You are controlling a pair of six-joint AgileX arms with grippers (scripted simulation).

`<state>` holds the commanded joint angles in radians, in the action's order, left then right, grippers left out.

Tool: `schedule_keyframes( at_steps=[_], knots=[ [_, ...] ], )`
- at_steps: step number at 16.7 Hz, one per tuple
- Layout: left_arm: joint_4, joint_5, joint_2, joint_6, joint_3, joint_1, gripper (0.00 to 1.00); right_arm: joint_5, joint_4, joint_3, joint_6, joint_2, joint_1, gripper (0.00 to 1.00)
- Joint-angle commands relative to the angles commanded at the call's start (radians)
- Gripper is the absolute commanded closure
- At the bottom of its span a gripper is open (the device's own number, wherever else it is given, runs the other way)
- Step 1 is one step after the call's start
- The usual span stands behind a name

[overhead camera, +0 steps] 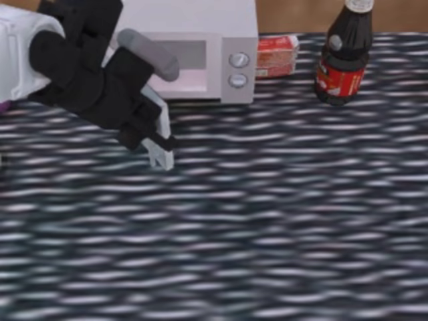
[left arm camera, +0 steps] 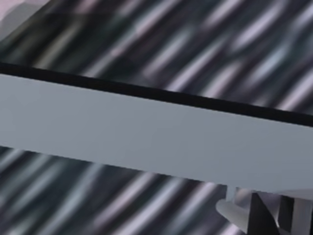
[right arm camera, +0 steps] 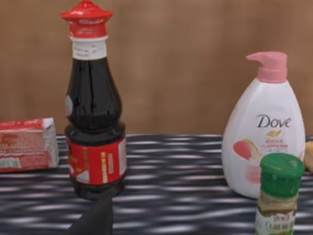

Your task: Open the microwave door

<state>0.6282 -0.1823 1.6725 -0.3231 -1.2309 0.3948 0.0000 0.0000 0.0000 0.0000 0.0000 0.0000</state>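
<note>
The light grey microwave (overhead camera: 221, 20) stands at the back of the table, left of centre, with two round knobs (overhead camera: 239, 69) on its right panel. Its cavity (overhead camera: 187, 59) shows. The microwave door (overhead camera: 163, 156) is swung out toward the front and seen edge-on from above. My left gripper (overhead camera: 152, 139) is shut on the door near its free edge. In the left wrist view the door (left arm camera: 146, 132) runs across as a flat grey band, with the fingers (left arm camera: 266, 215) at its rim. A dark part of my right gripper (right arm camera: 95, 218) shows low in the right wrist view; the right arm is outside the top view.
A red-and-white box (overhead camera: 277, 56) lies right of the microwave. A dark sauce bottle (overhead camera: 342, 60) with a red label stands further right. The right wrist view also shows a white Dove pump bottle (right arm camera: 261, 132) and a green-capped jar (right arm camera: 279, 196).
</note>
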Motion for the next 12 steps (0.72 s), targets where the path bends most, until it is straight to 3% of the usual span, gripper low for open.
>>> schedule_keyframes(
  at_steps=[6, 12],
  knots=[
    [0.002, -0.012, -0.001, -0.013, 0.003, -0.003, 1.00, 0.000, 0.000, 0.000, 0.000, 0.000, 0.000, 0.00],
    [0.044, -0.079, -0.021, -0.158, 0.029, -0.064, 1.00, 0.000, 0.000, 0.000, 0.000, 0.000, 0.000, 0.00]
  ],
)
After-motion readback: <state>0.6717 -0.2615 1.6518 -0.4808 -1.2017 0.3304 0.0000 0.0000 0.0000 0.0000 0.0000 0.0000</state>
